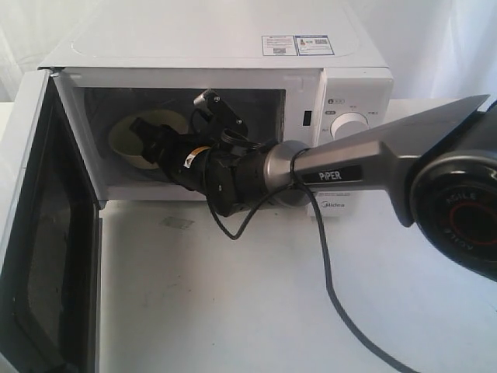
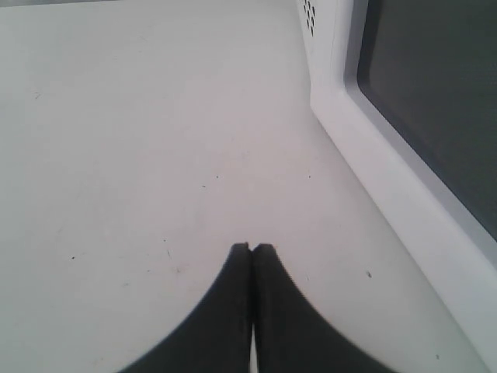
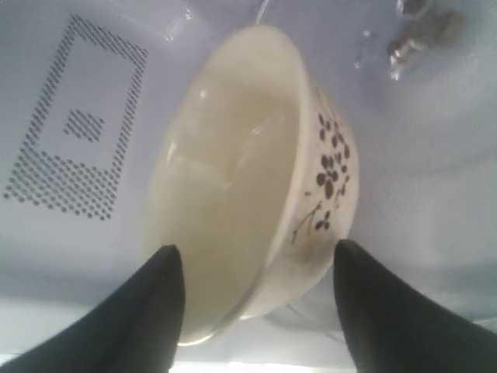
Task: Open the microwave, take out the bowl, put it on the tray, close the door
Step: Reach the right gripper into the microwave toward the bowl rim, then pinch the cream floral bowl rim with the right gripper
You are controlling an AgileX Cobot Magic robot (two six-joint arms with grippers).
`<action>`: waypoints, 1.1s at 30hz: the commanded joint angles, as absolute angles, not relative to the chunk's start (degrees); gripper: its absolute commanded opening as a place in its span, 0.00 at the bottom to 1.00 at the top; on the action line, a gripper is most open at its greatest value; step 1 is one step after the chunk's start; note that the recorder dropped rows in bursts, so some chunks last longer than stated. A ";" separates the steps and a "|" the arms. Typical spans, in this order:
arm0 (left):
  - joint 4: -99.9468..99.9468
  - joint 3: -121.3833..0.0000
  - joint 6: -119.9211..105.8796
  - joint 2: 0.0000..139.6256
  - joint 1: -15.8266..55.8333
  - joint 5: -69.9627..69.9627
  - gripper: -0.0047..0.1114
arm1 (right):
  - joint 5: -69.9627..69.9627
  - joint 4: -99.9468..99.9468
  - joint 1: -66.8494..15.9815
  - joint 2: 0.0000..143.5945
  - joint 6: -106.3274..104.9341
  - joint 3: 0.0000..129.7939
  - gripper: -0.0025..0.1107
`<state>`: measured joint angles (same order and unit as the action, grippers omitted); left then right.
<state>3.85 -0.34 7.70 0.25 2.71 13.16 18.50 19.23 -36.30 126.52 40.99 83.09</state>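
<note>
The white microwave (image 1: 233, 47) stands at the back with its door (image 1: 35, 233) swung wide open to the left. Inside the cavity sits the cream-yellow bowl (image 1: 128, 132), painted with dark flower sprigs (image 3: 233, 171). My right gripper (image 1: 147, 140) reaches into the cavity and stands open (image 3: 260, 260), one finger over the bowl's inside and the other outside its wall, straddling the rim without touching. My left gripper (image 2: 252, 249) is shut on nothing, low over the white table beside the open door (image 2: 419, 116).
The microwave's knob panel (image 1: 349, 124) is right of the cavity, behind my right arm (image 1: 373, 155). A black cable (image 1: 334, 303) hangs from that arm across the white table (image 1: 233, 295). A perforated vent (image 3: 78, 116) marks the cavity wall. No tray shows.
</note>
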 commanded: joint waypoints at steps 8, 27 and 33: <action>3.40 0.00 7.45 0.00 2.66 13.32 0.04 | 18.30 19.23 -35.91 126.83 39.06 84.02 0.29; 3.40 0.00 7.45 0.00 2.66 13.32 0.04 | 17.95 18.10 -35.91 125.59 38.68 83.92 0.02; 3.40 0.00 7.45 0.00 2.66 13.32 0.04 | 13.69 15.30 -35.91 122.59 38.68 83.11 0.02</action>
